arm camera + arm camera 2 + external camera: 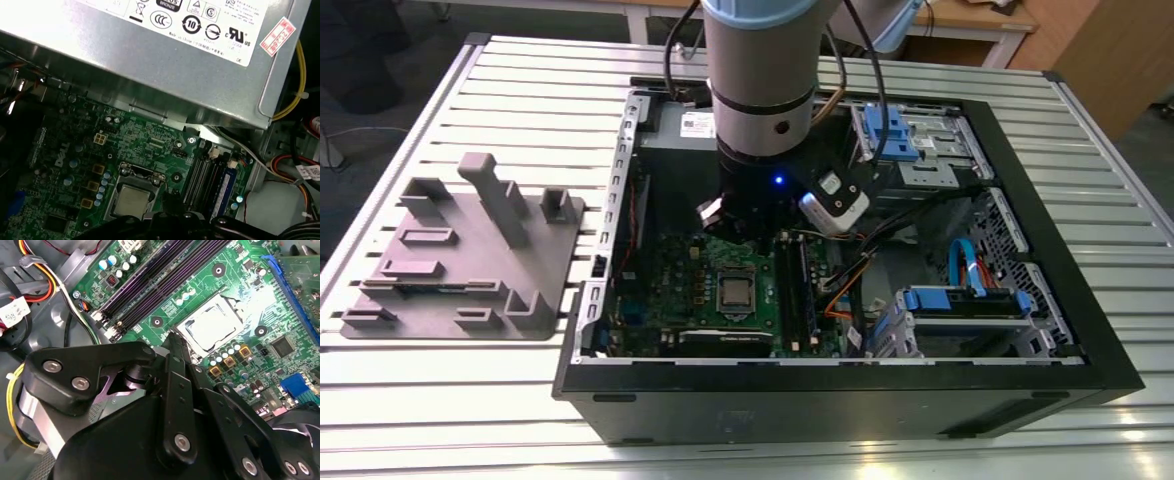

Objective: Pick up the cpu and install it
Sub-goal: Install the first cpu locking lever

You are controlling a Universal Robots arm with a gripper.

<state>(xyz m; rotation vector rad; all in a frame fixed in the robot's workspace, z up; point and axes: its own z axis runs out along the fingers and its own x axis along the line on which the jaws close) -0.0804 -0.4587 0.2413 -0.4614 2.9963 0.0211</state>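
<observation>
A: Item one, the cpu (735, 291). Location?

B: Lying flat in the square socket on the green motherboard (670, 272), inside the open computer case (1067, 300). Also logged in both wrist views: second wrist view (214, 326), first wrist view (133, 201). It appears seated within the socket frame, level, no corner riding up that I can make out.

A: Appearance?

B: Small flat square, silvery-grey metal top, thin pale rim. Bright glare on it in the second wrist view. Far smaller than the board around it.

A: Item two, the claw (177, 347).

B: Black linkages, hanging over the board just beside the socket. Nothing held, as far as the tip shows. Its fingers stand shut.

A: Handling note for the step in hand?

B: My judgement: keep the claw square to the chip and vertical, no sideways drag, since socket contacts bend easily. Mind the purple memory slots (150, 282) close on one side and the loose cables (854, 275) near the arm.

A: Other stock?

B: Power supply (165, 60) above the board; grey plastic tray (460, 255) on the slatted surface (427, 400), at the exterior view's left, close beside the case.
</observation>
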